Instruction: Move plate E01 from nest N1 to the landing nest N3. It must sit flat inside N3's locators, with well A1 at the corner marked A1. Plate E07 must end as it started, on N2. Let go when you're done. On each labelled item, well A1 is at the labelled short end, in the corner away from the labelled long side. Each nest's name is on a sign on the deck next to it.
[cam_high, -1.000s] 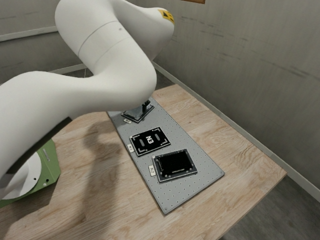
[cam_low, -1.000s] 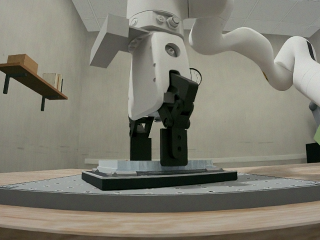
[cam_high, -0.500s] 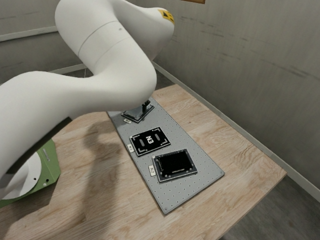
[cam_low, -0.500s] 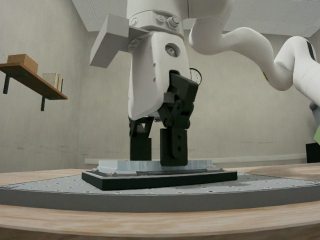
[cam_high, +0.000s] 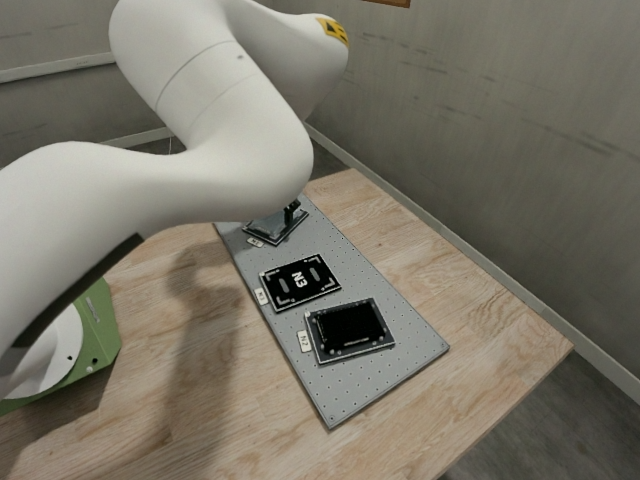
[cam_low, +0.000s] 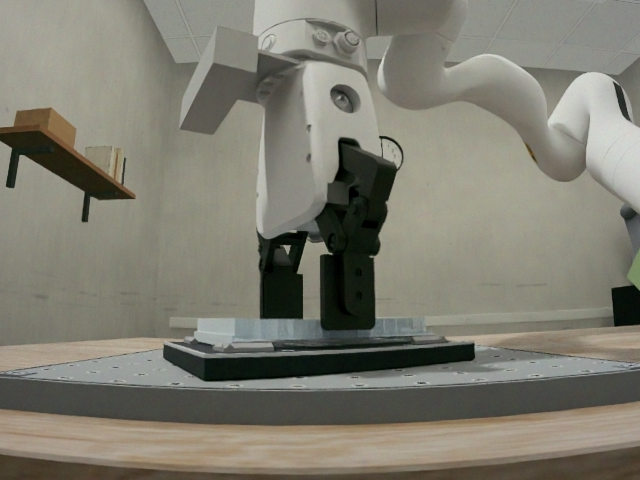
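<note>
Plate E01 (cam_low: 310, 328) is a pale, flat plate lying on the black nest N1 (cam_low: 317, 358) at the far end of the grey deck. It also shows in the overhead view (cam_high: 273, 225), partly hidden under my arm. My gripper (cam_low: 316, 310) stands straight down over it, its two black fingers shut on the plate's long sides. Landing nest N3 (cam_high: 299, 281) is black with white corner marks and holds nothing. Plate E07 (cam_high: 349, 329), black, sits in nest N2 at the near end.
The grey perforated deck (cam_high: 330, 310) lies on a wooden table. Small signs N1 (cam_high: 254, 241), N3 (cam_high: 261, 296) and N2 (cam_high: 303, 341) sit beside the nests. The green robot base (cam_high: 77, 341) stands at the left. A wall shelf (cam_low: 62, 160) hangs at the far left.
</note>
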